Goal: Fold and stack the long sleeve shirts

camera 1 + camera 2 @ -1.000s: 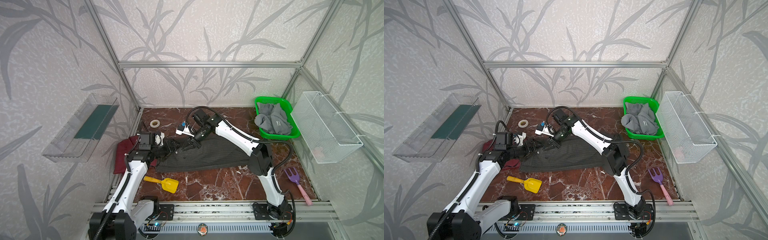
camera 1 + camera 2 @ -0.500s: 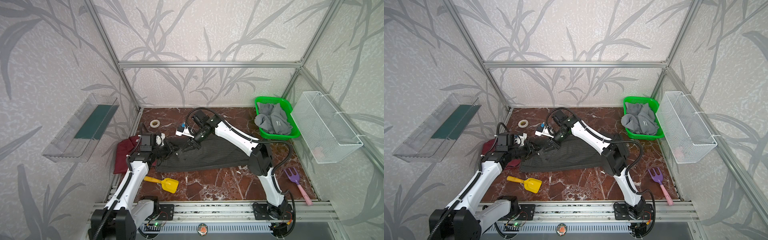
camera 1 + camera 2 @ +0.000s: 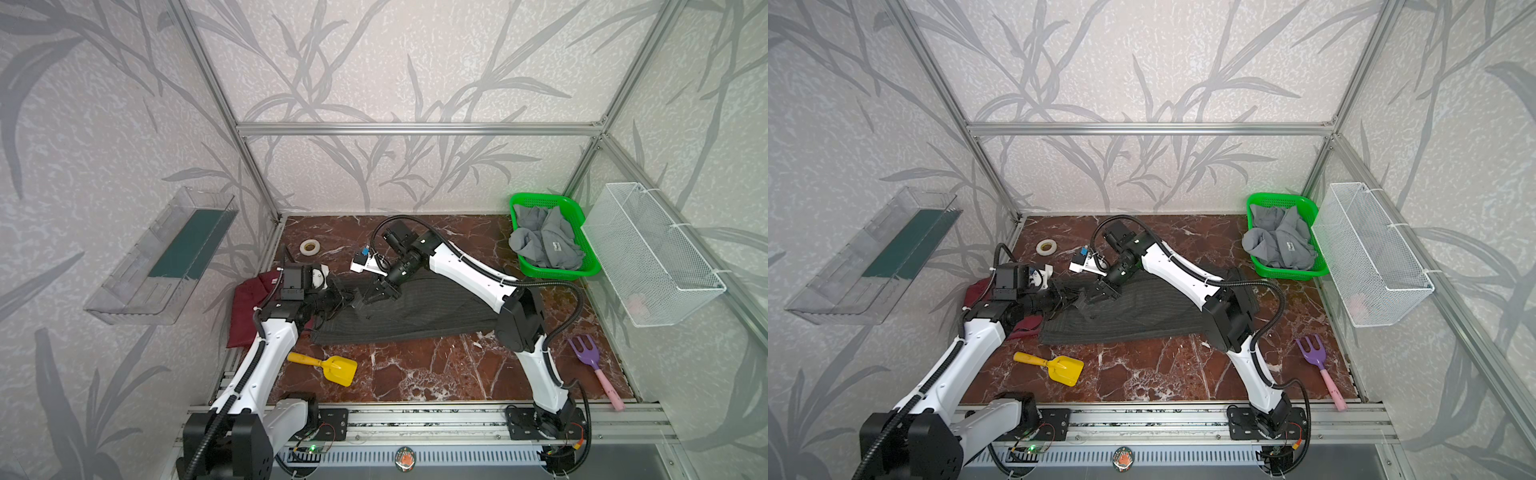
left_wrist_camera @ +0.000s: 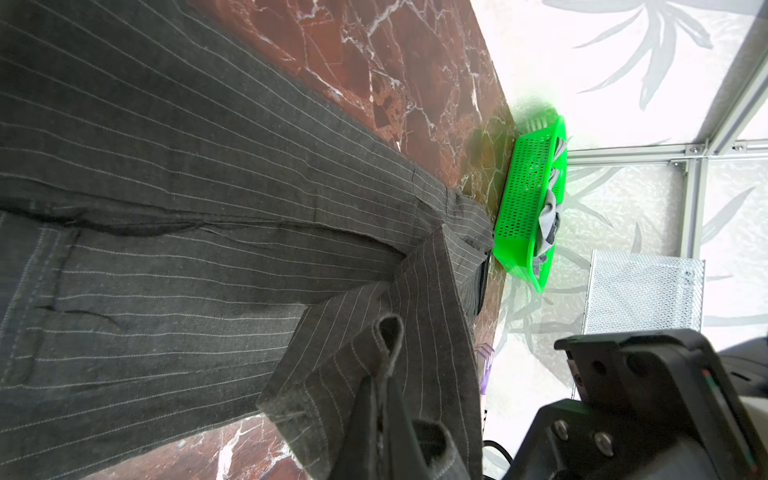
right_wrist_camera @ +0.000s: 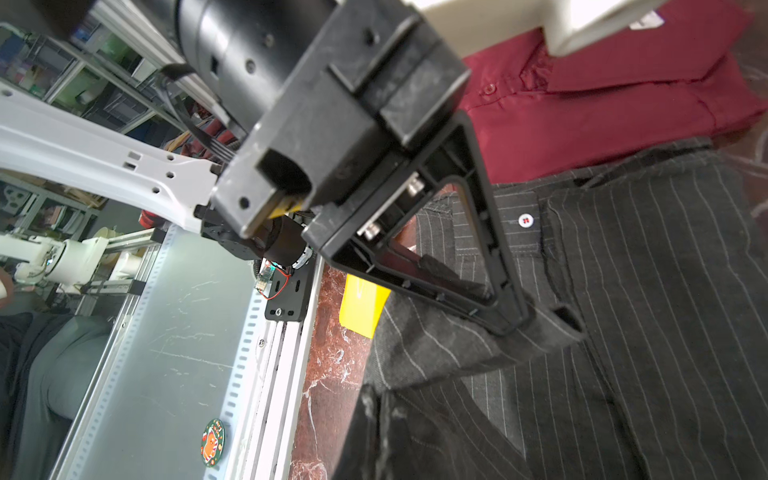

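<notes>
Two shirts are lying on the table [image 3: 415, 374] in both top views: the charcoal pinstriped shirt [image 3: 415, 316] at centre, the maroon shirt [image 3: 245, 307] at its 9 o'clock; the grey shirt [image 3: 540, 245] is filling the green basket [image 3: 552, 272] at 2 o'clock. The right gripper [image 3: 376, 294] is hanging at the pinstriped shirt's 10 o'clock corner, opening impossible to tell. Left wrist view: the left gripper [image 4: 380, 399] is pinching a pinstriped fold, jaws closed. Right wrist view is showing that pinch.
</notes>
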You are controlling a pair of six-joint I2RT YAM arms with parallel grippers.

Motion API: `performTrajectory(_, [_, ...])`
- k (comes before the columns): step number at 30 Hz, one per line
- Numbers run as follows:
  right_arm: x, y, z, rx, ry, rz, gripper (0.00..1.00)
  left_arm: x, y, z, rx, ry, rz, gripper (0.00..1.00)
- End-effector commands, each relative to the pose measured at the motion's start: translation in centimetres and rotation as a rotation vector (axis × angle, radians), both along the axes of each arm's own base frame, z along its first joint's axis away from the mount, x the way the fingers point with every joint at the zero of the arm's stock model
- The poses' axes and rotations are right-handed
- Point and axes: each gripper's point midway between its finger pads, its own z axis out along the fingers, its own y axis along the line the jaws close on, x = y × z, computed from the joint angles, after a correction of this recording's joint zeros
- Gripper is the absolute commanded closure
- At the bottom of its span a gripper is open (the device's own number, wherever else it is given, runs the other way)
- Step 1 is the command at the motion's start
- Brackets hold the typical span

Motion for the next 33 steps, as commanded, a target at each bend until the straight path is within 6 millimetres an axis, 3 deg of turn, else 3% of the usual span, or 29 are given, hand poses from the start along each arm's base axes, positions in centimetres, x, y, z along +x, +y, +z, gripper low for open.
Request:
performTrajectory(1, [2.3, -2.0, 4.6, 0.076, -0.050, -0.100, 0.74, 1.3, 2.0, -0.3, 0.049, 0.035, 0.127, 1.00])
performTrajectory(6, [7.2, -5.0, 6.9, 0.157, -0.111, -0.338, 0.61, 3.0, 3.6, -0.6, 0.075, 0.067, 0.244, 1.00])
performTrajectory(10, [13.1, -9.1, 7.5, 0.190, -0.100, -0.645, 0.57, 4.0, 4.9, -1.2, 0.126, 0.094, 0.307, 1.00])
performTrajectory(15, [18.1, -14.5, 5.0, 0.211, 0.131, -0.935, 0.56, 4.4, 7.2, -2.3, 0.207, 0.130, 0.385, 1.00])
performTrajectory(18, [19.8, -17.8, 1.7, 0.149, 0.220, -1.104, 0.56, 4.5, 8.4, -3.3, 0.237, 0.159, 0.418, 1.00])
performTrajectory(22, [20.7, -21.2, -2.5, 0.100, 0.340, -1.256, 0.56, 4.2, 9.4, -4.4, 0.277, 0.202, 0.451, 1.00])
performTrajectory(26, [20.4, -23.2, -5.6, 0.068, 0.411, -1.350, 0.56, 3.7, 10.4, -5.0, 0.328, 0.252, 0.486, 1.00])
performTrajectory(33, [19.7, -26.2, -7.3, 0.019, 0.369, -1.482, 0.57, 2.6, 11.6, -5.9, 0.393, 0.351, 0.519, 1.00])
